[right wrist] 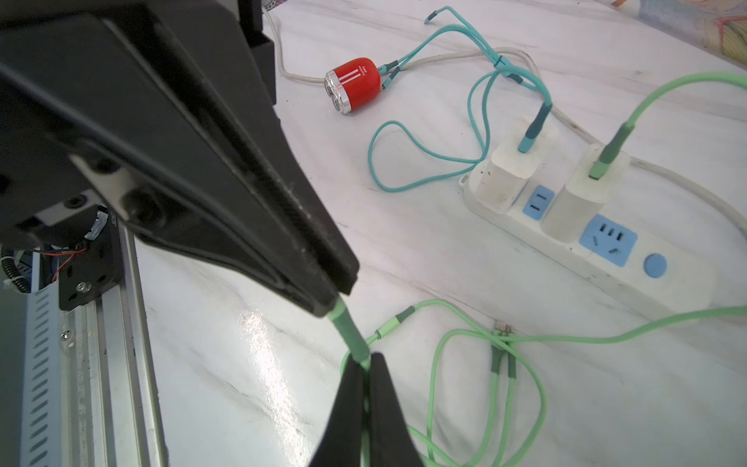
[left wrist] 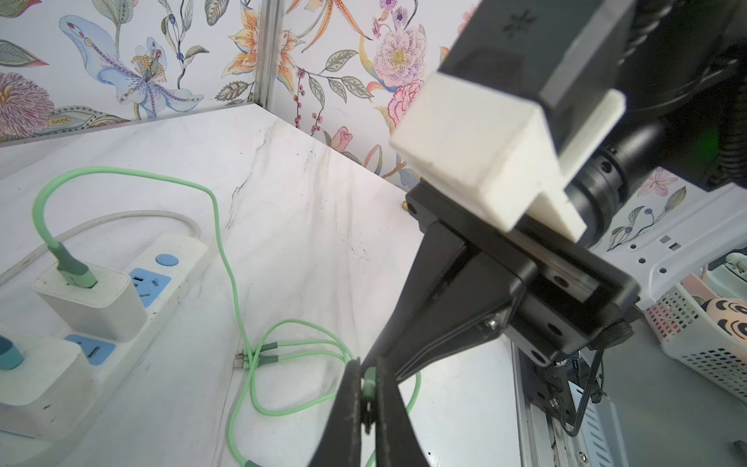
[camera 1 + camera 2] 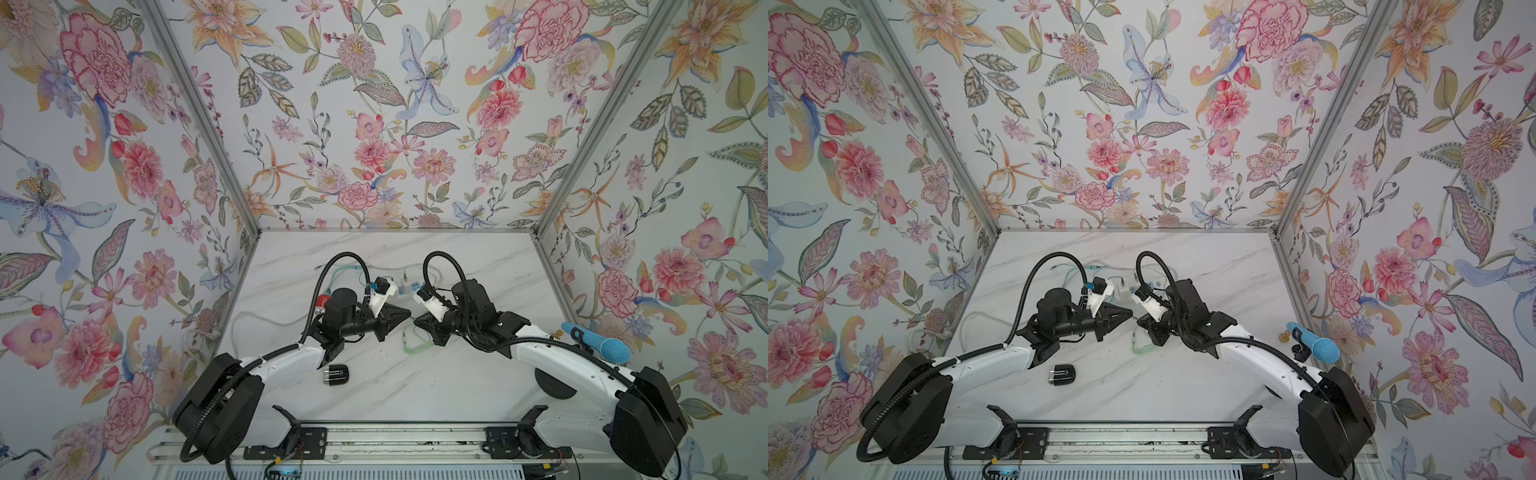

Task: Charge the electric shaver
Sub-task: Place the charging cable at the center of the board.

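Partly, green plug [image 1: 348, 333] hidden inside left claw [image 1: 333, 293].

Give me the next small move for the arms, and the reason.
Probably open the right gripper: both it and the left gripper are shut on the green cable near its end, and the unplugged black shaver lies on the left gripper's side.

L pincer [image 3: 1129, 314] & R pincer [image 3: 1138, 322] tip-to-tip mid-counter [image 3: 1142, 390]; green cable [image 3: 1144, 352] just beside; black shaver [image 3: 1062, 375] apart, near L arm [image 3: 992, 365].
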Action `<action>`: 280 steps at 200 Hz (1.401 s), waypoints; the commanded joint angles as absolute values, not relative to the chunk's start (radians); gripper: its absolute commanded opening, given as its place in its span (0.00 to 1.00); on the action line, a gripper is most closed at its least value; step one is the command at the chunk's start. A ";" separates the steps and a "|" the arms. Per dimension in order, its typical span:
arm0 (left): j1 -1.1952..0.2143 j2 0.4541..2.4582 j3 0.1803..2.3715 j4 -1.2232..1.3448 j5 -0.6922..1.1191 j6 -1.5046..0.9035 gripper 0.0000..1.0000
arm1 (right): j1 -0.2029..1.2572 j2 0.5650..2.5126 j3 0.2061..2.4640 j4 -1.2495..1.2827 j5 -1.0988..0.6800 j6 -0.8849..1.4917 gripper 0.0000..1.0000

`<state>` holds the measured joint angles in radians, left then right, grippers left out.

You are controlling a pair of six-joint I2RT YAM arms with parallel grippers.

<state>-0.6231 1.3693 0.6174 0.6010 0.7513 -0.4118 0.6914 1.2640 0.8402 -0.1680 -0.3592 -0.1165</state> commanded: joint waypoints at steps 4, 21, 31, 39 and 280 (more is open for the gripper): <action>-0.627 1.384 0.638 0.586 0.776 -0.398 0.00 | 0.673 1.229 0.825 -0.143 -0.327 -0.127 0.00; -0.627 1.389 0.644 0.582 0.772 -0.394 0.00 | 0.670 1.234 0.822 -0.142 -0.323 -0.127 0.00; -0.628 1.391 0.647 0.577 0.772 -0.392 0.00 | 0.670 1.235 0.818 -0.143 -0.319 -0.127 0.00; -0.628 1.393 0.647 0.577 0.768 -0.391 0.00 | 0.670 1.234 0.813 -0.142 -0.317 -0.128 0.00; -0.556 1.278 0.583 0.515 0.671 -0.353 0.42 | 0.499 1.284 0.671 -0.187 0.190 0.246 0.03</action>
